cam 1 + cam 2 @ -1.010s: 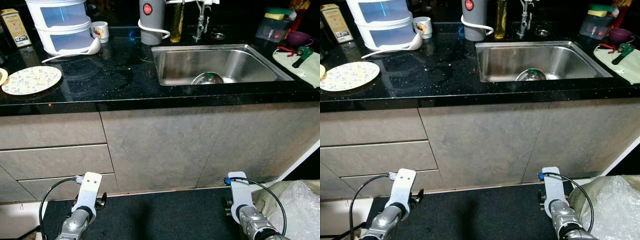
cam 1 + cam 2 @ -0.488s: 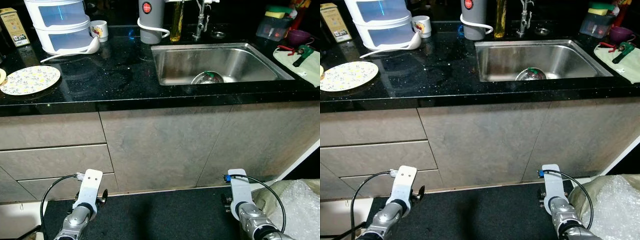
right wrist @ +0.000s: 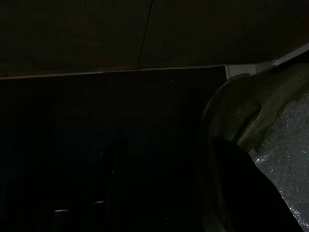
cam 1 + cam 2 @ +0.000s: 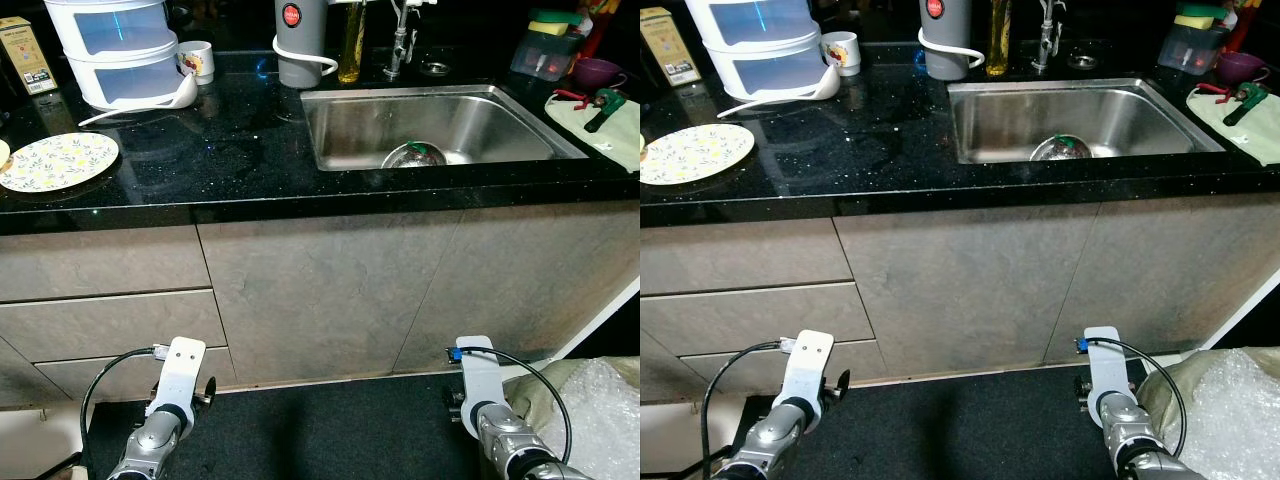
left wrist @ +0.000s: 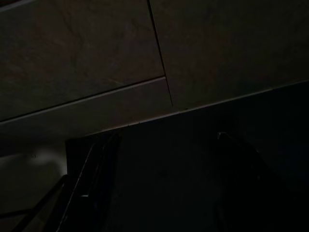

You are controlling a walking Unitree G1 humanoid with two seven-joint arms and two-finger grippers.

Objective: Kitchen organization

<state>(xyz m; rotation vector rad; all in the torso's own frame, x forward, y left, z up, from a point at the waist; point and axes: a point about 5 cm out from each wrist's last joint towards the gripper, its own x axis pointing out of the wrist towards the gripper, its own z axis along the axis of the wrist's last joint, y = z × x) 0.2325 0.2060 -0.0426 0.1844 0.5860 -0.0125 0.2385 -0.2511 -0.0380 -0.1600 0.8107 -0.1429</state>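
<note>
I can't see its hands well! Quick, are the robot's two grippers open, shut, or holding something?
Left gripper: hangs idle by the cabinet; open or shut cannot be told, too dark.
Right gripper: hangs idle; cannot be told either.

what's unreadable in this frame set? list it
- Left gripper: left wrist view too dark to judge its fingers.
- Right gripper: right wrist view equally dark.
- Bowl in the sink: partly behind the sink's front wall, contents unclear.
- Box: label too small to read.
- Grey jug: top cut off by the frame edge.
</note>
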